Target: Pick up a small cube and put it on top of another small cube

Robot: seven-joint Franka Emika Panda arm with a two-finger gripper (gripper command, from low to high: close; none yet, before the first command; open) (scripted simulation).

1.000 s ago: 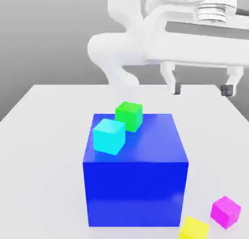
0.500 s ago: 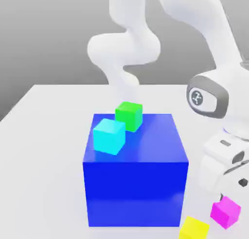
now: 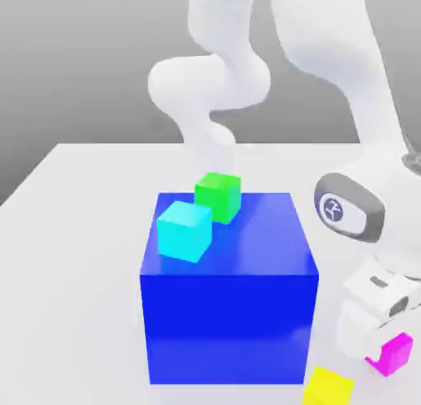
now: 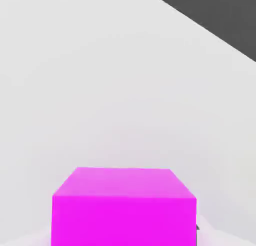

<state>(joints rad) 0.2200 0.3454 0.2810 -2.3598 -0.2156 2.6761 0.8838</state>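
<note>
The small cube [image 3: 399, 351] is plain magenta and sits on the white table at the exterior view's lower right, beside the big blue block [image 3: 229, 313]. My gripper [image 3: 385, 356] is down low over it, and the white hand covers the cube's left side. The hand view has the magenta cube [image 4: 122, 205] very close, right between the fingers, and the gripper is shut on it. Other small cubes are a yellow one [image 3: 329, 388] on the table just in front, and a cyan one [image 3: 184, 230] and a green one [image 3: 219, 196] on top of the blue block.
The white table [image 3: 74, 272] stretches away on the exterior view's left and behind the block. The arm's white links [image 3: 362, 107] rise above the exterior view's right side. The yellow cube lies close to the hand.
The arm dropped from high above the table to the magenta cube at the lower right. The fingers, wide apart a second ago, have closed on it. The other cubes did not move.
</note>
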